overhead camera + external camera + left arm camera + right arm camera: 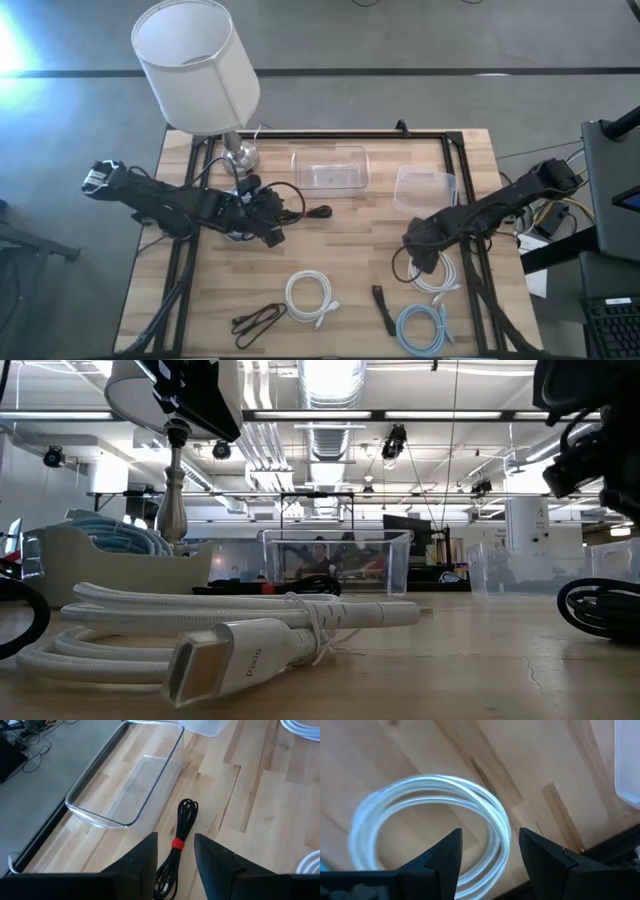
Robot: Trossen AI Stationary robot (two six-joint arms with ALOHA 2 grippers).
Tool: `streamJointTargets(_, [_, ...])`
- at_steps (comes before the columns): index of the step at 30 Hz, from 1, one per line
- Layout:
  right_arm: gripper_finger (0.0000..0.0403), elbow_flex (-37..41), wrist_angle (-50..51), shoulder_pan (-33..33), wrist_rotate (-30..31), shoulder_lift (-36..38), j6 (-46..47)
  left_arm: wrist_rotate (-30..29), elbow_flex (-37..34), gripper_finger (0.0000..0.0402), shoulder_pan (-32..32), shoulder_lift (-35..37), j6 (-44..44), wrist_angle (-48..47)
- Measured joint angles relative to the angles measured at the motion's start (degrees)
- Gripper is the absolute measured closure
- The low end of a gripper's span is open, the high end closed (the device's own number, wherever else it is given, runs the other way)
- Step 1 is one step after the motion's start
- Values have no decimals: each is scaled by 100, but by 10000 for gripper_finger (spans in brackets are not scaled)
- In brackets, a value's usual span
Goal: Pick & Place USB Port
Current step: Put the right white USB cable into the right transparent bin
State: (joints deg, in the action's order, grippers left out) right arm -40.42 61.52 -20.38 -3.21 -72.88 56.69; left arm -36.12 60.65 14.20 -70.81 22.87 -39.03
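Black bundled cable (179, 832) with red tie lies near table centre, beside clear bin (125, 780). Left gripper (175, 865) hovers over it, fingers apart, empty. Cable likely light, floppy; best grasped at tie. Right gripper (487, 852) spread, empty, over white cable coil (435, 815).

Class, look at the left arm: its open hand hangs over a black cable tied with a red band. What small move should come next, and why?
Probably lower the left hand straight down. Its open fingers already straddle the black cable near the red band, and the clear box waits just beyond.
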Motion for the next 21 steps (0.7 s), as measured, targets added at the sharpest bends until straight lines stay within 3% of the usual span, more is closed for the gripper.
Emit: streamJointTargets(21, [215,959,-1166,0,99,-4,305,-114,-3,273,-22,0,-4,2])
